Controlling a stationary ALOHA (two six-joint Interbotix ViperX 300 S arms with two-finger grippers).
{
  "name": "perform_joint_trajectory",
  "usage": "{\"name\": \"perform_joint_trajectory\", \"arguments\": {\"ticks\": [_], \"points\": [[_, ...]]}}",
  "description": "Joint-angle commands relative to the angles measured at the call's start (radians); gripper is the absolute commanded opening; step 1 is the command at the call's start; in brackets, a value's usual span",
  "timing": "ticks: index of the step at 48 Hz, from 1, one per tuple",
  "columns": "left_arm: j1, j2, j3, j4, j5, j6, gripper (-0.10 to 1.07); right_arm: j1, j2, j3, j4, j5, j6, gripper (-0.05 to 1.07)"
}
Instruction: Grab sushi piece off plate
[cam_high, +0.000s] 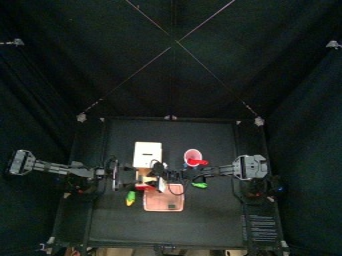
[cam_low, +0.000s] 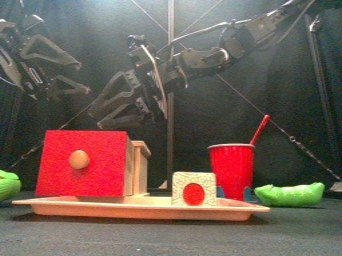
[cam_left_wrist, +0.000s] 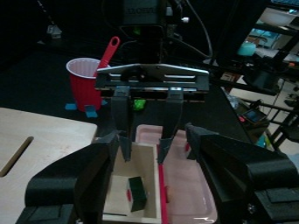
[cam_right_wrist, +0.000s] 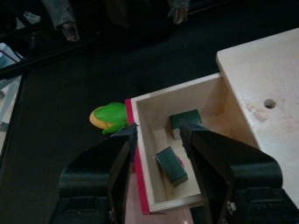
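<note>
Both grippers hang by an open wooden drawer at the salmon-pink plate (cam_high: 166, 204) near the table's front edge. The left gripper (cam_left_wrist: 149, 156) holds its jaws wide apart above the drawer, gripping nothing visible. The right gripper (cam_right_wrist: 160, 140) has its jaws spread over the drawer, dark pieces lying between and below them. From the front, two things stand at the plate: a large red-faced drawer (cam_low: 86, 163) and a smaller white sushi piece with a red centre. A red cup (cam_low: 231, 168) with a utensil in it stands behind; a green piece (cam_low: 290, 194) lies right. From above, the arms leave most of the plate in view.
</note>
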Motion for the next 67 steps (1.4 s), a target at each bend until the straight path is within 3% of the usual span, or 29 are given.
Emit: {"name": "perform_joint_trajectory", "arguments": {"ticks": [1,17,41,54,67], "points": [[0.0,0.003,-0.018,-0.002,-0.011,0.002,0.96,0.002,-0.031,-0.026,0.002,0.002,0.0,0.81],[-0.002,0.003,-0.014,-0.002,-0.011,0.003,0.96,0.028,-0.078,-0.002,-0.015,0.064,-0.002,0.81],[-0.002,0.002,-0.012,-0.002,-0.011,0.0,0.96,0.178,-0.262,0.152,-0.075,0.225,-0.003,0.81],[-0.002,0.002,-0.012,-0.002,-0.011,0.002,0.96,0.285,-0.259,0.196,-0.121,0.348,0.002,0.81],[-0.002,0.003,-0.011,-0.002,-0.011,0.002,0.96,0.316,-0.224,0.198,-0.075,0.393,0.003,0.8]]}}
